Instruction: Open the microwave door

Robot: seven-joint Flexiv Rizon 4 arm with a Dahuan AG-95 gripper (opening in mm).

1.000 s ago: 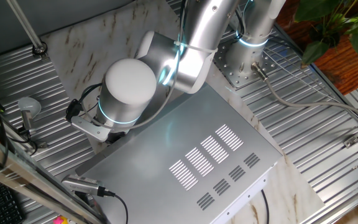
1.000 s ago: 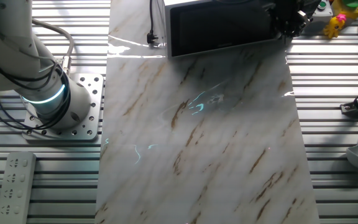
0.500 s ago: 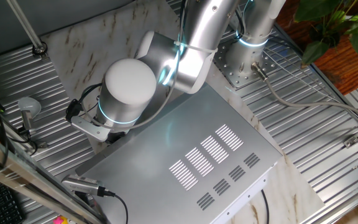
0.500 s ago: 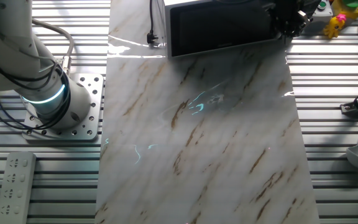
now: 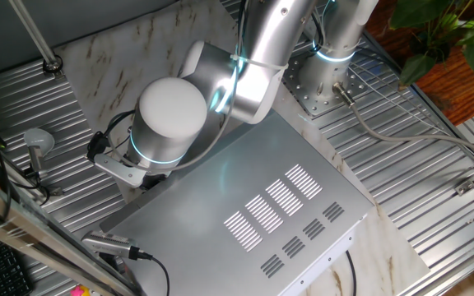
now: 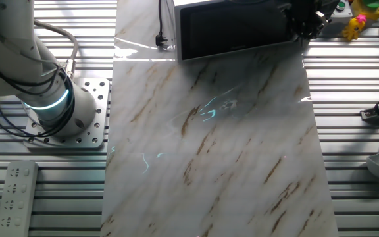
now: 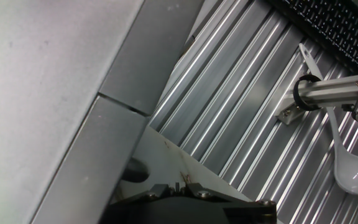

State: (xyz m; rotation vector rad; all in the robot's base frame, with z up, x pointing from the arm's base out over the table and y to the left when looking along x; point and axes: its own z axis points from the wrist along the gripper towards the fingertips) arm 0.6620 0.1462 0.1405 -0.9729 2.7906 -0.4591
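The fingers themselves cannot be seen, so I cannot tell if they are wide or narrow. In the other fixed view the gripper is a dark shape at the right edge of the microwave door, which looks closed. In the hand view the grey side of the microwave is close on the left, and the ribbed table lies beyond.
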